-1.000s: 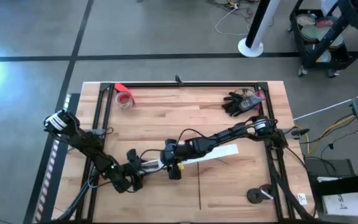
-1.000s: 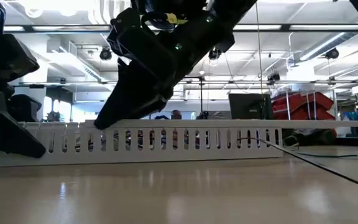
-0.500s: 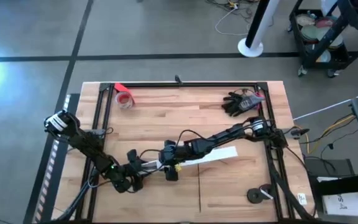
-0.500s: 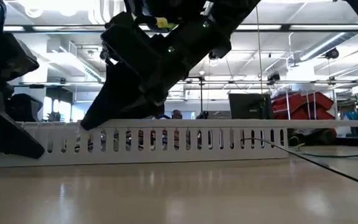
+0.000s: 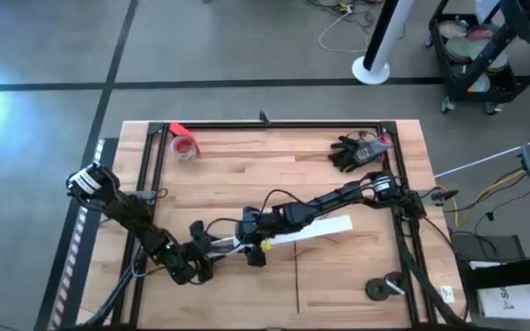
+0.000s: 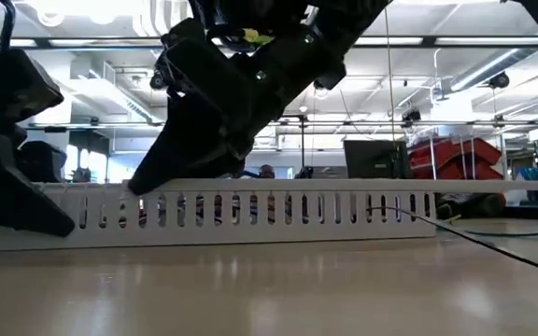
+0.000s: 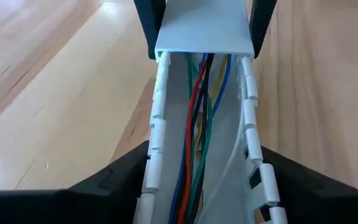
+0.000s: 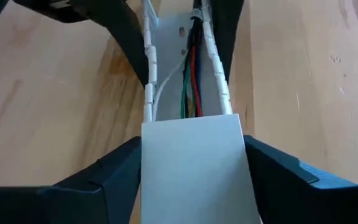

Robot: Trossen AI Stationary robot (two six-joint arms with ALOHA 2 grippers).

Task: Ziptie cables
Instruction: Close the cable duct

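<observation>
A long white slotted duct (image 5: 313, 229) lies on the wooden table, its bottom flat on the top (image 6: 278, 235). Inside its open part run the cables (image 7: 199, 124), thin red, green, blue, black and yellow wires; one thin dark wire (image 6: 493, 247) trails out of the front slotted side onto the table. A flat white cover (image 8: 191, 163) lies over the duct's right part. My left gripper (image 5: 201, 251) is shut on the duct's left end. My right gripper (image 5: 250, 246) is shut on the cover's left end, close to the left gripper. My left gripper pinches the duct's two slotted side walls (image 7: 154, 155) between its fingers (image 7: 114, 180), at the duct's left end. The fingers lie along the duct, coming from the table's left. The duct stays on the table. My right gripper has the cover's left end (image 8: 166, 143) and the duct under it between its two fingers (image 8: 107, 177). It slants down from the upper right, along the duct, its tips at the duct's top edge (image 6: 148, 185). The duct rests on the table.
A red tape roll (image 5: 184, 145) lies at the far left, a black glove (image 5: 352, 152) at the far right, a black round thing (image 5: 380, 290) near the right front. A black frame (image 5: 274, 124) runs along the table's far and side edges.
My right gripper has slid a little along the duct toward the left gripper, then eased back slightly. The duct has shifted a little toward the table's right while staying flat on the table.
</observation>
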